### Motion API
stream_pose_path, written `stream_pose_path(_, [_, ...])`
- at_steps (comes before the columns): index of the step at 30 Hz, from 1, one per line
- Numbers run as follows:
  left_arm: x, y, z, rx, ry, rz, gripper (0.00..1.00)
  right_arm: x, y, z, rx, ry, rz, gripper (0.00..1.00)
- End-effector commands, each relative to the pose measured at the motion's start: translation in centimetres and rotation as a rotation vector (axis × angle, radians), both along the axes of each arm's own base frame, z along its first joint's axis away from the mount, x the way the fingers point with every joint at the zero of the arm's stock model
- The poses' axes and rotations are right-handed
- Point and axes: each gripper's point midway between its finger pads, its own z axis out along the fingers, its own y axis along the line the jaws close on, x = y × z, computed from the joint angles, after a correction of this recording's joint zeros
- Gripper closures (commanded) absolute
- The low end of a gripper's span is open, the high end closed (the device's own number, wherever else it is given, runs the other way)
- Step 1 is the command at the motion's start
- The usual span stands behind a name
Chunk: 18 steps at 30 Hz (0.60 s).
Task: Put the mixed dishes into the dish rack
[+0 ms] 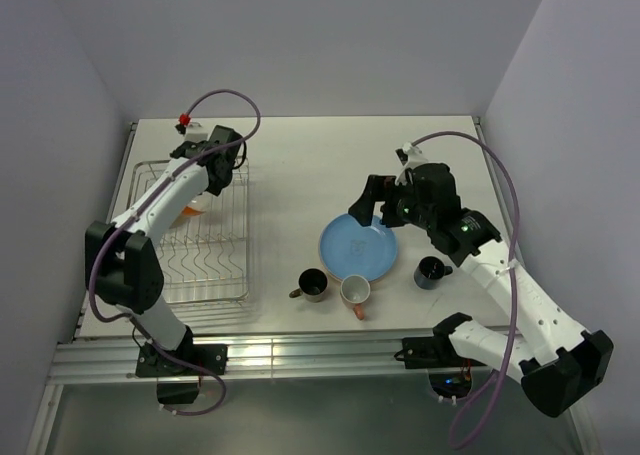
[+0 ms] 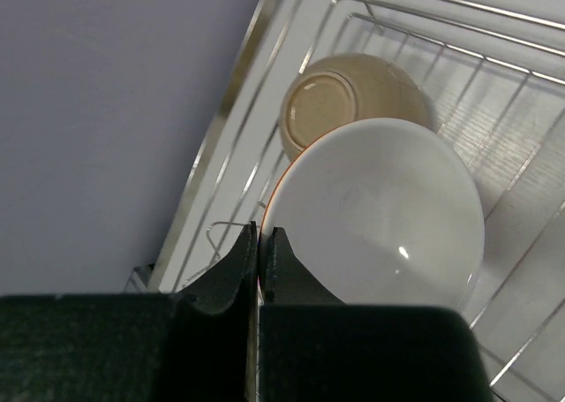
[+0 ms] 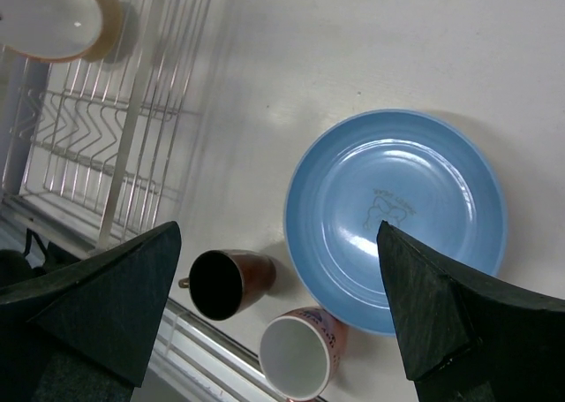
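Observation:
My left gripper (image 2: 263, 236) is shut on the rim of a cream bowl with an orange outside (image 2: 380, 216), held over the dish rack (image 2: 494, 66). Just beyond it a cream bowl (image 2: 353, 102) lies in the rack with its base facing the left wrist camera. From above, the left gripper (image 1: 205, 182) sits over the far part of the rack (image 1: 215, 265). My right gripper (image 3: 278, 234) is open and empty above the blue plate (image 3: 397, 216); in the top view it (image 1: 385, 203) hovers over the plate's (image 1: 358, 247) far edge.
Three mugs stand on the table near the plate: dark brown (image 1: 312, 284), pinkish-orange (image 1: 355, 291) and dark blue (image 1: 431, 272). The first two touch or nearly touch the plate's near edge. An aluminium rail (image 1: 300, 353) runs along the table's front.

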Motion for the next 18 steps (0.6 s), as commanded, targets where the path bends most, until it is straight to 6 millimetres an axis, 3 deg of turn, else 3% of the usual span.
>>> stream_pose_path(1, [0.4, -0.7, 1.2, -0.064, -0.055, -0.014, 1.00, 0.0, 1.5, 0.1, 0.030, -0.040, 0.101, 0.00])
stream_pose_path(2, [0.6, -1.3, 2.2, -0.127, -0.111, -0.037, 1.00, 0.0, 2.0, 0.0, 0.040, -0.037, 0.127, 0.00])
stream_pose_path(4, [0.4, -3.5, 1.9, -0.276, -0.114, -0.115, 1.00, -0.3, 2.9, 0.0, 0.068, -0.012, 0.172, 0.00])
stream_pose_path(5, [0.3, -4.1, 3.6, -0.337, -0.189, -0.151, 1.00, 0.0, 3.3, -0.1, 0.080, 0.002, 0.180, 0.00])
stream_pose_path(7, [-0.3, -5.7, 4.3, -0.439, -0.224, -0.218, 1.00, -0.1, 4.1, 0.2, 0.123, 0.032, 0.195, 0.00])
stream_pose_path(8, [-1.0, -7.2, 5.7, -0.542, -0.268, -0.288, 1.00, -0.2, 5.1, 0.4, 0.156, 0.051, 0.233, 0.00])
stream_pose_path(11, [-2.1, -10.5, 6.6, -0.706, -0.306, -0.435, 1.00, -0.8, 7.0, 0.8, 0.239, 0.113, 0.317, 0.00])
stream_pose_path(14, [-4.1, -13.1, 8.4, -0.810, -0.371, -0.555, 1.00, -0.5, 8.3, 1.7, 0.246, 0.123, 0.332, 0.00])
stream_pose_path(18, [-5.6, -16.1, 9.0, -0.849, -0.389, -0.626, 1.00, -0.4, 9.9, 2.3, 0.166, 0.134, 0.316, 0.00])
